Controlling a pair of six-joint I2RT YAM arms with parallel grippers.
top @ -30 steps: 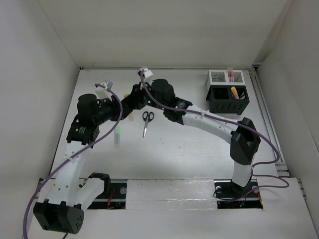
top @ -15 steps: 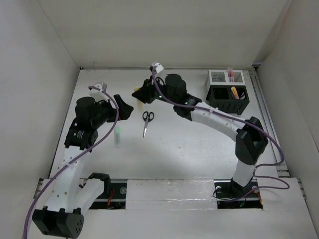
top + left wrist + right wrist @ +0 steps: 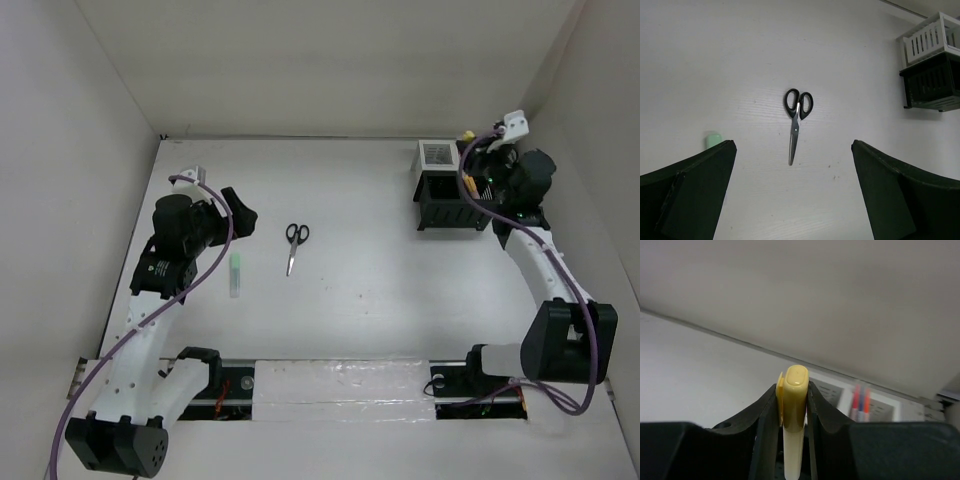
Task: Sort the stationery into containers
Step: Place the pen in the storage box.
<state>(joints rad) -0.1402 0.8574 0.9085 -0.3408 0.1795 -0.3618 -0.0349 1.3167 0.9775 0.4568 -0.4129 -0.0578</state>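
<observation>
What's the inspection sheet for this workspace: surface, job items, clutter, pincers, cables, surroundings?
Surface: white table, a few small specks.
Job's things: scissors closed, lying flat; green highlighter flat to their left; black organiser joined to white box, far right; pens standing in the white box.
Clutter: nothing seen.
Grippers: left pincer open, holding nothing; right pincer shut on yellow highlighter, at the organiser.
Cables: purple cable along each arm.
Surroundings: plain walls on three sides.
</observation>
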